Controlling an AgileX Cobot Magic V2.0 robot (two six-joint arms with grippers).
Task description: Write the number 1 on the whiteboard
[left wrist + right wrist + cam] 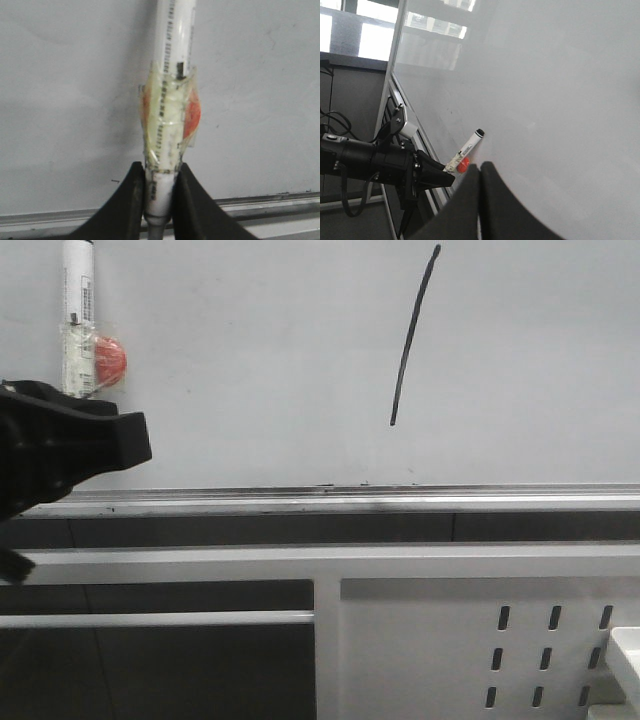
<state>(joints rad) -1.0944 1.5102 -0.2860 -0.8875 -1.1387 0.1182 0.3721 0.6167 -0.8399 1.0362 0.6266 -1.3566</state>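
The whiteboard point(250, 360) fills the upper front view, with a silver rail point(400, 502) along its lower edge. The number 1 point(411, 340) is a long, slightly slanted black stroke on it, right of centre. At the far left, my left gripper point(90, 415) is shut on a white marker point(78, 300) that points up, wrapped in clear tape with a red patch. The left wrist view shows the marker point(172, 65) pinched between the gripper point(160, 170) in front of the board point(65, 100). My right gripper point(480, 167) is shut on nothing, close to the board point(560, 100); it sees the marker point(470, 145).
Below the rail runs a white frame bar point(200, 562), with a white perforated metal panel point(500, 650) at the lower right. A white object point(628, 650) shows at the right edge. The left arm point(370, 160) with its cables lies alongside the board's edge.
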